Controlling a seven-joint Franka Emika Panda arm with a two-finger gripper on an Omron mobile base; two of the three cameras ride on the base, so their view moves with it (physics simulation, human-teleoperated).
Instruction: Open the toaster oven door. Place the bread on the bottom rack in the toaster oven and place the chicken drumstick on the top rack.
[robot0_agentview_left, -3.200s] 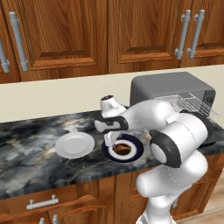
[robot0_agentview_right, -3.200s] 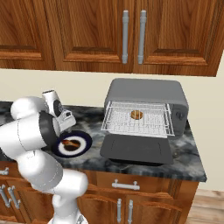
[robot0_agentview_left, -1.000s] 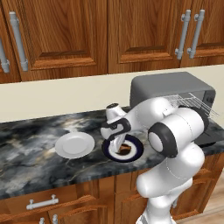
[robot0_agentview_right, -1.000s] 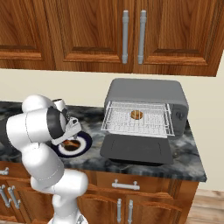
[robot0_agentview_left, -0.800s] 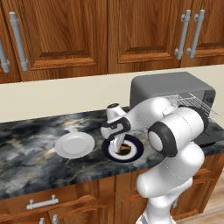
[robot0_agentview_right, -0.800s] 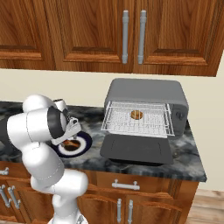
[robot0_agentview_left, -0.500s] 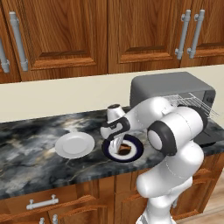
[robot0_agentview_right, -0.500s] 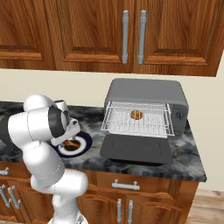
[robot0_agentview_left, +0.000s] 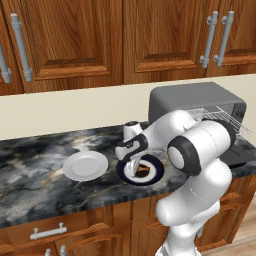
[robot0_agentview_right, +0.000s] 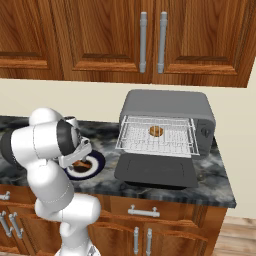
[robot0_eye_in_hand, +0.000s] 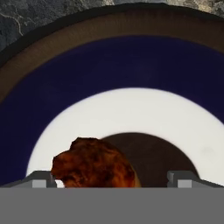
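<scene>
Tool (robot0_eye_in_hand: 112, 181) lower than before, jaws spread astride chicken drumstick (robot0_eye_in_hand: 94, 164), blue-rimmed plate (robot0_eye_in_hand: 131, 65) unmoved

Glossy marble counter (robot0_agentview_left: 30, 165); wood cabinets (robot0_agentview_right: 100, 35) — matt grey metal toaster oven (robot0_agentview_right: 165, 107).

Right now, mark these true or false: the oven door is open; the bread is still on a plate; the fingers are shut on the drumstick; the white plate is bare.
1. The oven door is open: true.
2. The bread is on a plate: false, it lies on a rack inside the oven.
3. The fingers are shut on the drumstick: false, they stand open over it on the blue plate.
4. The white plate is bare: true.
</scene>
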